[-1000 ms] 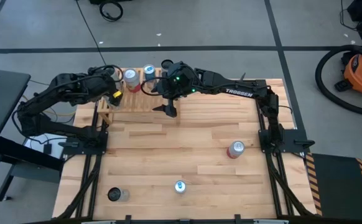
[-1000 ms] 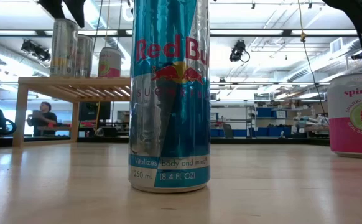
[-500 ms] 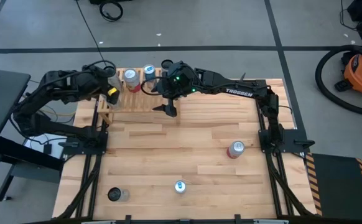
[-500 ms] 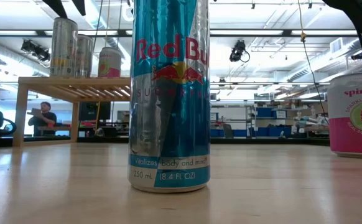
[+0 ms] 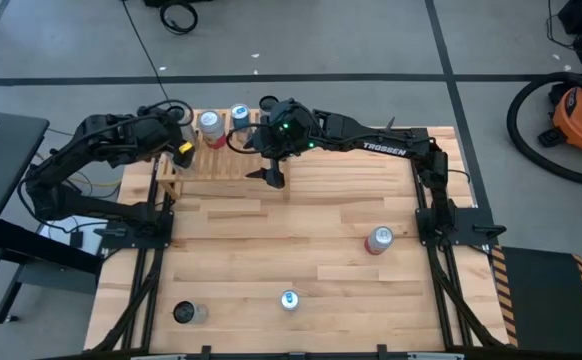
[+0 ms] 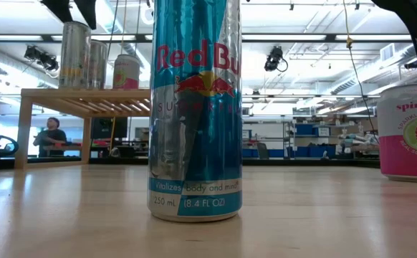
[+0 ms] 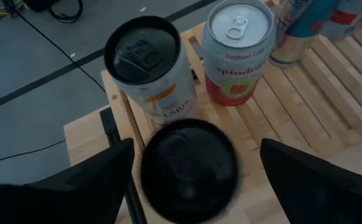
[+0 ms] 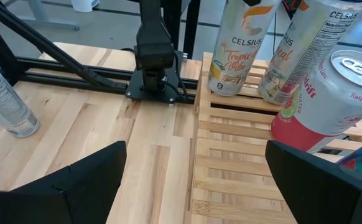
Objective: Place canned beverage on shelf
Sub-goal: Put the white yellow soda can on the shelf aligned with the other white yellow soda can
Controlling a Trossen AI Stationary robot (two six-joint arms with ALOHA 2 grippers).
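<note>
The pale slatted shelf (image 5: 226,160) stands at the table's far left and holds several cans upright on its slats. My left gripper (image 5: 178,138) is open above the shelf's left end. Its fingers stand wide on either side of a black-topped can (image 7: 187,171) and clear of it. A white black-topped can (image 7: 147,59) and a pink Spindrift can (image 7: 240,46) stand just beyond. In the low view the left gripper (image 6: 72,8) is above the can tops. My right gripper (image 5: 271,177) is open and empty over the shelf's near edge.
On the plank table stand a blue Red Bull can (image 5: 289,299) near the front, a pink Spindrift can (image 5: 378,240) at the right, and a dark-topped can (image 5: 184,313) at the near left. The shelf's right half (image 8: 243,168) has bare slats.
My left arm has shifted a little toward the table's left edge and back above the shelf's left end, its gripper staying open. The cans and my right arm have kept still.
</note>
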